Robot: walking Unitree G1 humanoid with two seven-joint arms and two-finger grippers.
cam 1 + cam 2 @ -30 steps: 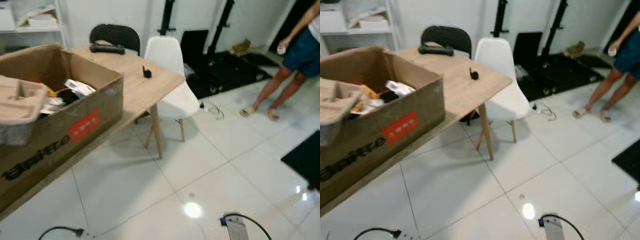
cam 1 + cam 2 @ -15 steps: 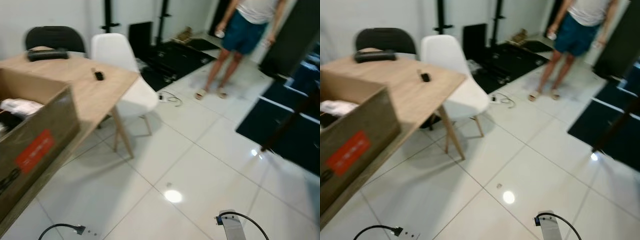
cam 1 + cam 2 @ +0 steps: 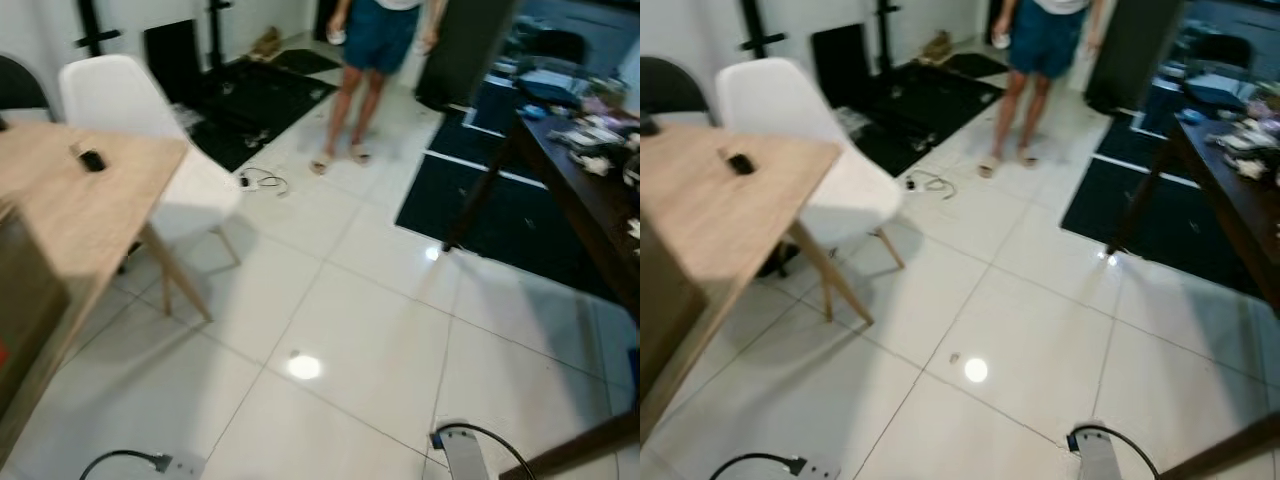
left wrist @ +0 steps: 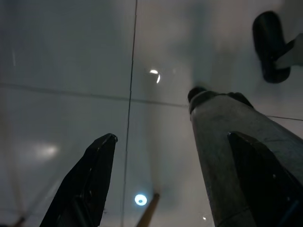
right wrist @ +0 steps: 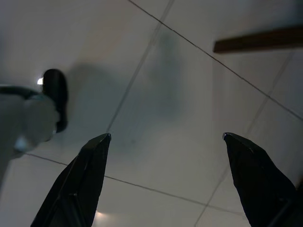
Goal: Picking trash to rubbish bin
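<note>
What looks like trash can be made out on the dark table at the right at this moment, but no rubbish bin, so by my reading we are in the searching stage. Both arms hang low: the left gripper [image 4: 165, 156] points at the white tiled floor [image 3: 350, 330] with its fingers apart and nothing between them, and the right gripper [image 5: 165, 156] hangs the same way, fingers spread and empty. Off to the left, a wooden table [image 3: 60, 210] with a small black object [image 3: 92, 159] on it, and a white chair [image 3: 130, 120] just beside. A person [image 3: 1045, 60] stands at the far end of the room (near the black mats). Next call, I'd say: single out a piece of trash before any reach begins.
</note>
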